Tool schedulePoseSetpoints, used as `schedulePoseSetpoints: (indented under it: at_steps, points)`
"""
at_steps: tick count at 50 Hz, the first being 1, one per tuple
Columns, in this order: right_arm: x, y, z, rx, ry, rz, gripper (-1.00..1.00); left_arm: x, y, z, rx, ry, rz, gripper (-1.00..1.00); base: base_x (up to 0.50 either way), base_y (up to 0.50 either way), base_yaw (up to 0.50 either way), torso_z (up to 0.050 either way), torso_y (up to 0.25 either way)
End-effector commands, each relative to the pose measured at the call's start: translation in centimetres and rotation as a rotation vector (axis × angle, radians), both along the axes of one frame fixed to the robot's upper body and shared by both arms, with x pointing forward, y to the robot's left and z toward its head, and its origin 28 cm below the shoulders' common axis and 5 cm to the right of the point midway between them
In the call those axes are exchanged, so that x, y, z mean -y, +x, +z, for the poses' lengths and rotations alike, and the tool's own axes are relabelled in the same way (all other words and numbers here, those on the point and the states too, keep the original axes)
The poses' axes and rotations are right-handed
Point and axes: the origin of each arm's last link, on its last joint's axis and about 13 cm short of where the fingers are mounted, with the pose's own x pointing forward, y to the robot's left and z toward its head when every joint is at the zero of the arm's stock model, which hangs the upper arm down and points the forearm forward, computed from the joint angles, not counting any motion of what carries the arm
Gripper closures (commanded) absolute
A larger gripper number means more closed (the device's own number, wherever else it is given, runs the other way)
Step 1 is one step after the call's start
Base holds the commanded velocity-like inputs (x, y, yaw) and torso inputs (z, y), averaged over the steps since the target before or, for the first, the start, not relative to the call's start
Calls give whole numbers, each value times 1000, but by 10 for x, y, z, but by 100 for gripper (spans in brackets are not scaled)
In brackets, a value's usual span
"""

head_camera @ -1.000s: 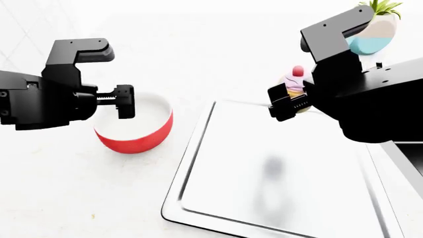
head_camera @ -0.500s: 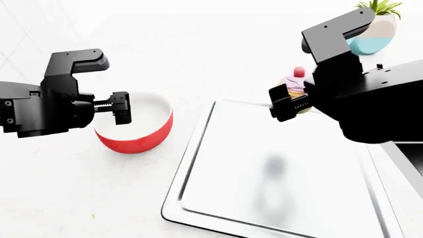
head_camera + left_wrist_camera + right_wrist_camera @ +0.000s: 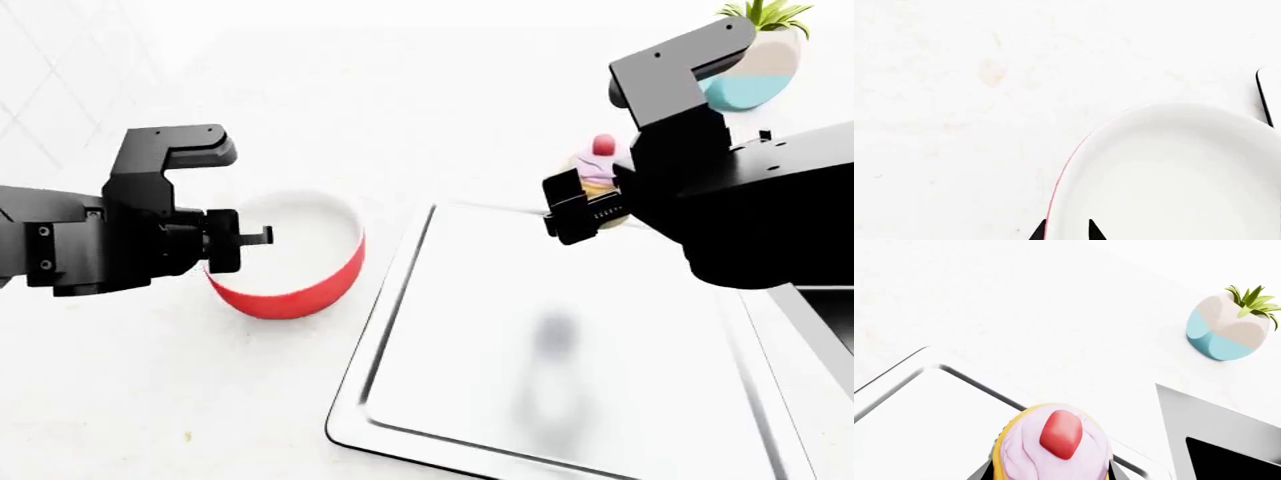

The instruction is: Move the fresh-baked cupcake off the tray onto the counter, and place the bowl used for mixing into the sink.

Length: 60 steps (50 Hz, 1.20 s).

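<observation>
My left fingers (image 3: 251, 238) were clamped on the near rim of the round bowl, glossy red outside and white inside (image 3: 296, 270), one tip inside the wall and one outside. That bowl sat on the smooth white stone counter (image 3: 120, 400) just beside the flat silver metal baking tray (image 3: 561, 400). My right fingers (image 3: 587, 215) gripped the small pink-frosted cupcake with a red cherry (image 3: 1057, 440), held above the tray's far edge. Beyond the tray stood a round white-and-teal vase with a green plant (image 3: 1231, 327)

Kitchen: white stone counter (image 3: 441, 110), steel-rimmed sink (image 3: 1217, 427), baking tray (image 3: 400, 300).
</observation>
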Motion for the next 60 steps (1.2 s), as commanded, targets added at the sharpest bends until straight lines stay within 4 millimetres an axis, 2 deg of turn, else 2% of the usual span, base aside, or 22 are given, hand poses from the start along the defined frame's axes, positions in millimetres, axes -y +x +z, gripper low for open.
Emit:
schedulePoseSetpoints:
  at_steps: [1, 29, 43, 60]
  points:
    - [0, 0, 0, 5, -5, 4, 100, 7, -3, -3, -4, -60, -46, 100, 0, 0, 0, 0, 0]
    - [0, 1, -1, 7, -8, 3, 100, 2, -3, 5, 38, -74, -19, 100, 0, 0, 0, 0, 0]
    - [1, -1, 0, 9, -10, 0, 100, -7, -2, 38, 134, -105, 57, 100, 0, 0, 0, 0, 0]
    - [1, -1, -2, 5, -8, -1, 100, -7, -8, 57, 184, -148, 41, 100, 0, 0, 0, 0, 0]
